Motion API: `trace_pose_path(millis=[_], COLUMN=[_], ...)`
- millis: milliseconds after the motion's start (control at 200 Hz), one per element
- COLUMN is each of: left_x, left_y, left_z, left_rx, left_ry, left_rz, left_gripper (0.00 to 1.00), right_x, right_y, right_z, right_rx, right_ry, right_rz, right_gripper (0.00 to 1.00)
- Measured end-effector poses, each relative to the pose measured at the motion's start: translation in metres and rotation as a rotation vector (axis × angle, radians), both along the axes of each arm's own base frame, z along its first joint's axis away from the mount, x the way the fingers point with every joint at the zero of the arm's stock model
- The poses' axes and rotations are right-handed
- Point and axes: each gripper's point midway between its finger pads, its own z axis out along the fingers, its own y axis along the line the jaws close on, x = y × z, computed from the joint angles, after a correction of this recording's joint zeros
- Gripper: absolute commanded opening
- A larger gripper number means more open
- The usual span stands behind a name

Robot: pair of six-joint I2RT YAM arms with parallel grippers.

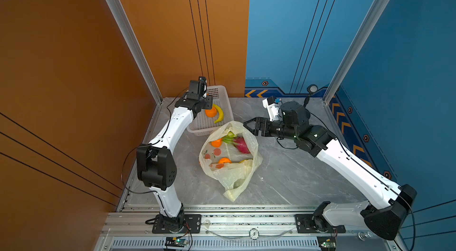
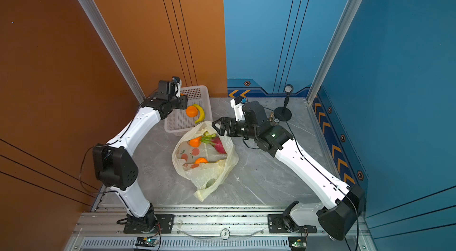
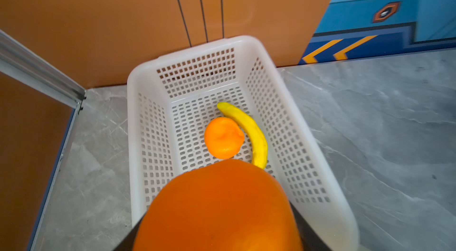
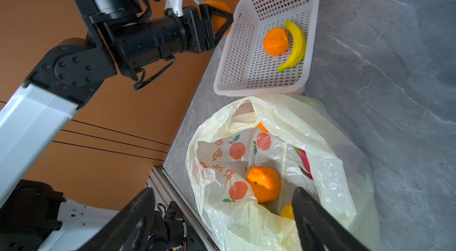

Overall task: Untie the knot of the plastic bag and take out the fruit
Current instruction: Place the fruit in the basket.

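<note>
The plastic bag point(image 1: 232, 175) point(image 2: 204, 175) lies on the marble table with its mouth spread open; no knot shows. Inside it I see fruit: two oranges point(image 1: 216, 142) point(image 4: 264, 184), a pink dragon fruit point(image 1: 240, 145), something green point(image 1: 230, 134) and a yellow piece point(image 4: 287, 211). My right gripper point(image 1: 246, 126) point(image 4: 223, 191) hovers open over the bag's far rim, with nothing between its fingers. My left gripper point(image 4: 222, 21) is shut on an orange point(image 3: 217, 207), held above the near-left edge of the white basket point(image 3: 246, 42).
The white perforated basket point(image 1: 222, 89) stands at the back left against the orange wall and holds one orange point(image 1: 210, 112) and a banana point(image 1: 219, 114). A small black stand point(image 2: 283, 111) is at the back right. An aluminium rail point(image 1: 222, 220) runs along the front.
</note>
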Motion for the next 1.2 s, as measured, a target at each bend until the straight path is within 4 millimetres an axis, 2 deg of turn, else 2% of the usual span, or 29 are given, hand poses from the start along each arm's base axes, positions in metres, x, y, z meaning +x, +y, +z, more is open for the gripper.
trace_pose_path(millis=[125,290,381,491,731,896,916,971,1106,1202], left_x=[0.017,0.029,0.033,0.037,0.028,0.024,0.024,0.025,0.022,0.016], left_y=[0.02,0.035,0.04,0.043,0.04,0.034,0.033,0.031,0.031,0.031], left_z=[-0.048,-0.098,-0.117,-0.139,-0.181,-0.187,-0.187,-0.186,-0.176,-0.151], left_rx=[0.023,0.025,0.014,-0.01,-0.039,-0.065,-0.07,-0.081,-0.081,-0.085], left_ry=[0.132,0.261,0.317,0.379,0.502,0.528,0.528,0.527,0.516,0.485], left_rz=[0.067,0.116,0.13,0.139,0.13,0.11,0.109,0.106,0.097,0.095], left_gripper=[0.53,0.52,0.52,0.53,0.63,0.83,0.89,0.98,1.0,1.0], right_x=[0.0,0.005,0.009,0.004,0.0,0.0,0.0,-0.001,-0.004,-0.007], right_y=[0.004,0.009,0.01,0.016,0.021,0.02,0.02,0.021,0.023,0.022], right_z=[-0.006,-0.015,-0.017,-0.017,-0.018,-0.018,-0.018,-0.018,-0.017,-0.015], right_rx=[-0.013,-0.032,-0.039,-0.044,-0.05,-0.053,-0.053,-0.054,-0.065,-0.065], right_ry=[0.008,0.025,0.025,0.021,0.016,0.014,0.014,0.014,0.006,-0.002], right_rz=[0.006,0.005,-0.006,0.007,0.014,0.008,0.008,0.01,0.013,0.014], right_gripper=[0.88,0.88,0.88,0.88,0.88,0.88,0.88,0.88,0.88,0.88])
